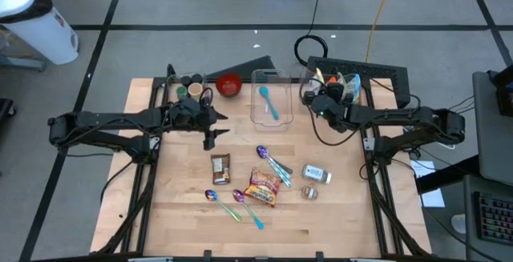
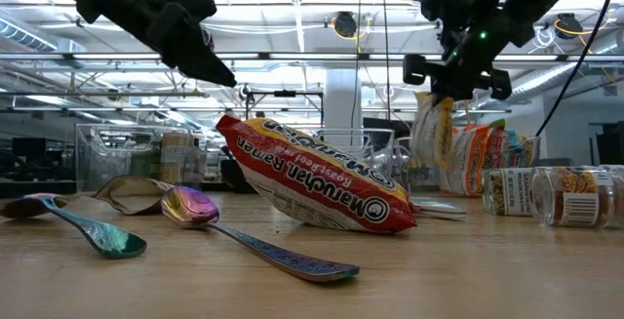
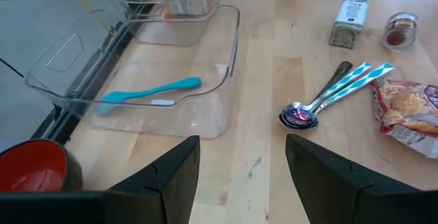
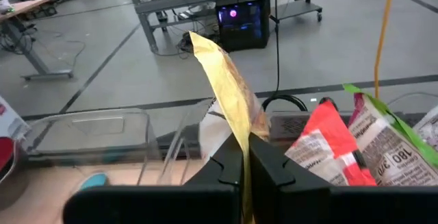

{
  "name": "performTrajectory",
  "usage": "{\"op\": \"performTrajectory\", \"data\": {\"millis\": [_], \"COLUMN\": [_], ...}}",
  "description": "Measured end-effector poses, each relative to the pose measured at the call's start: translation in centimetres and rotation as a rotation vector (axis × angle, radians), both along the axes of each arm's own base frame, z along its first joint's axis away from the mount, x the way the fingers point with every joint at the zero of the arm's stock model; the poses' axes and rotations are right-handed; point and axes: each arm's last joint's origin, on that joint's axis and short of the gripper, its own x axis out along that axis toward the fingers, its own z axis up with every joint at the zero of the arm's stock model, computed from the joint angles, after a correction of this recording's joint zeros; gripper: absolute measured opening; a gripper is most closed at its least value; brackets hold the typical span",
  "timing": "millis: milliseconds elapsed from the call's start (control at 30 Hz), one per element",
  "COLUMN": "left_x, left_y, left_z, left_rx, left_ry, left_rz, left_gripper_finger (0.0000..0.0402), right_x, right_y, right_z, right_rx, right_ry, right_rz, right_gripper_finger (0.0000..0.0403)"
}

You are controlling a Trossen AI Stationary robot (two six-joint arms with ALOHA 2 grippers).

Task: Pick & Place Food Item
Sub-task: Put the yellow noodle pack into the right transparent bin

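Left pincer: released, hovering empty over the pale wooden counter, left of centre, just beyond the small brown snack packet.
Clear plastic bin: far centre, holding a turquoise spatula; the drop spot was probably the bin of food bags to its right.
Red ramen packet: lay flat at near centre, among iridescent spoons.
Right pincer: clenched on a yellow crinkled food bag, lifted above the far right of the counter, right of the bin.
Step in hand: carrying the yellow bag; best done by keeping the grip firm, staying over the far-right bin of food bags, lowering the bag in, and releasing only once the bag hung inside.
View differences: the right wrist view showed the bag pinched between the fingers, which the high view hid under the arm; the low view showed the bag hanging clear of the counter.
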Motion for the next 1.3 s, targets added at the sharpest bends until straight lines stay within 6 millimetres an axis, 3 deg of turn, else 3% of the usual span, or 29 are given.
{"op": "performTrajectory", "data": {"millis": [500,1300], "left_x": [0.1,0.2], "left_y": [0.0,-0.1], "left_z": [0.2,0.3], "left_rx": [-0.003,-0.023], "left_ry": [-0.021,-0.037], "left_rz": [-0.002,-0.04], "left_gripper_finger": [0.0225,0.0225], "right_x": [-1.5,-0.5], "right_y": [0.1,-1.5], "right_z": [-3.0,-4.3], "right_rx": [0.05,0.078], "right_ry": [-0.031,0.005], "right_rz": [-0.058,-0.02], "right_gripper_finger": [0.0,0.0]}}
